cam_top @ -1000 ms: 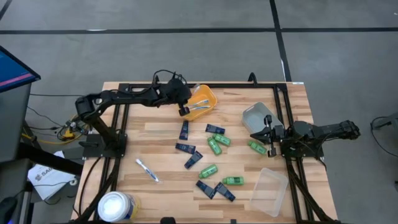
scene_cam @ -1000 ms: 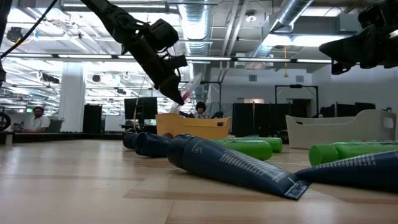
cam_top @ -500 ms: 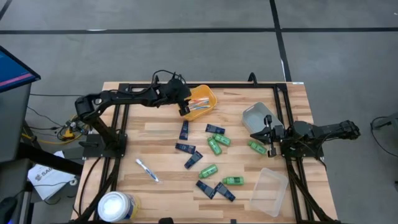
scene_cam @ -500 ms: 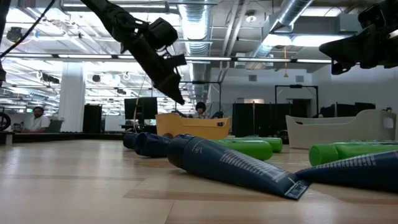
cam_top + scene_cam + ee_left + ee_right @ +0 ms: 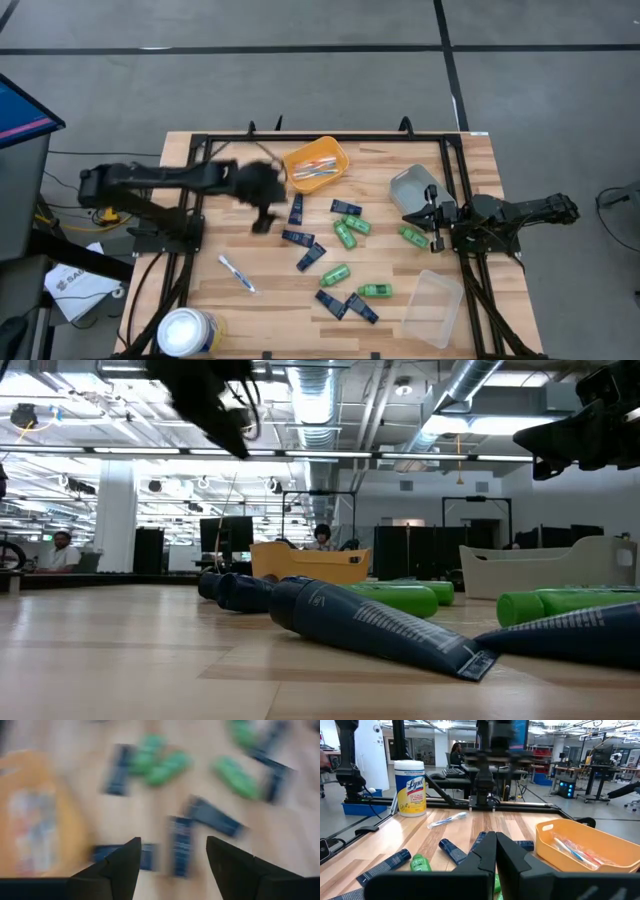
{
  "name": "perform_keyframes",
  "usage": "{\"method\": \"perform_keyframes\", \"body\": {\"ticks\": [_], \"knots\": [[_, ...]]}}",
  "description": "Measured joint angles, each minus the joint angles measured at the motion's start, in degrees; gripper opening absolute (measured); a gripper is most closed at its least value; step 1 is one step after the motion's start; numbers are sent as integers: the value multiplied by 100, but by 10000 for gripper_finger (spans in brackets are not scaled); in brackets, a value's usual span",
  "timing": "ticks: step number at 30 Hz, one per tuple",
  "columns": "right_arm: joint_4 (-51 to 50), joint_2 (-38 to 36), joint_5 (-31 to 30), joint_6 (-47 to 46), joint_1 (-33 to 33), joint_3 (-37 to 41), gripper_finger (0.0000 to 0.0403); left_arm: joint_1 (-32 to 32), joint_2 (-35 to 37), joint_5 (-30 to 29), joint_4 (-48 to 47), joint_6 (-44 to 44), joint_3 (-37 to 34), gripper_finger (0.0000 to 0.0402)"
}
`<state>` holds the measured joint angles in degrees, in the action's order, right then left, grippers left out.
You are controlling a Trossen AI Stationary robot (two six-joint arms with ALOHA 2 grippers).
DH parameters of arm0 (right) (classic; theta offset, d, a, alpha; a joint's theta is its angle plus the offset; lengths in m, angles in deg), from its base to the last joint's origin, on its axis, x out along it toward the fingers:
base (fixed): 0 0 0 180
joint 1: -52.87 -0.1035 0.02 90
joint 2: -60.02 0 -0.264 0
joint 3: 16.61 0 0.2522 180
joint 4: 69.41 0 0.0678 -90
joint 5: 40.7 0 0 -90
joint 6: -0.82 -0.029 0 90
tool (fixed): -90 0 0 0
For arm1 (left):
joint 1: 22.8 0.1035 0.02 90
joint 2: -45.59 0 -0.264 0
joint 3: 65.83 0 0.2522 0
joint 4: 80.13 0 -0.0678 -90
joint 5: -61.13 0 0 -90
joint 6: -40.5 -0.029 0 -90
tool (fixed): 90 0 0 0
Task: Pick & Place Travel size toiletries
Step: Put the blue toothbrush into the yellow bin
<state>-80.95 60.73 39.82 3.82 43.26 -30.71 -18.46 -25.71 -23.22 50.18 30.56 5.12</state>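
**A:** Looking down from the high view, I have the left gripper point(image 5: 262, 222) over bare wood, empty; in its wrist view the two fingers point(image 5: 125, 865) stand spread apart with nothing between them.

**B:** Where are the toiletries from there?

**A:** Just to its right a navy tube point(image 5: 296, 209) lies on the table, and a second navy tube point(image 5: 297, 238) sits a little nearer the front edge. Beyond those, further right, green bottles point(image 5: 346, 234) and more navy tubes point(image 5: 346, 208) are scattered across the middle of the table. Behind the gripper and to its right stands the orange tray point(image 5: 334, 148), with thin toothbrush-like sticks point(image 5: 315, 168) lying inside it. One white and blue toothbrush point(image 5: 237, 272) lies alone on the wood, towards the front of the table from the gripper.

**B:** And the right side?

**A:** The right gripper point(image 5: 421, 222) waits near the right edge, beside the grey tray point(image 5: 410, 185), with a green bottle point(image 5: 412, 236) close to it. Its wrist view shows the fingers point(image 5: 507, 856) pressed together, gripping nothing.

**B:** Anything else on the table?

**A:** A clear tray point(image 5: 432, 306) at the front right, and the Lysol wipes tub point(image 5: 187, 331) at the front left corner.
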Motion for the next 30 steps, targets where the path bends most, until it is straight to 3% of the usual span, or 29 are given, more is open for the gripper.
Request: {"method": "perform_keyframes", "body": {"ticks": [6, 11, 18, 30], "knots": [[1, 0, 1, -1, 2, -1, 0, -1550, 155, 5, -19, 943, -511, 234], [0, 0, 0, -1, 2, -1, 0, -2425, 96, -226, -20, 1668, -980, 239], [0, 0, 0, -1, 2, 0, 0, -3069, 98, -394, 25, 2835, -1574, 237], [0, 0, 1, -1, -2, -1, 0, -3932, 98, -497, 87, 3569, -2109, 230]]}}
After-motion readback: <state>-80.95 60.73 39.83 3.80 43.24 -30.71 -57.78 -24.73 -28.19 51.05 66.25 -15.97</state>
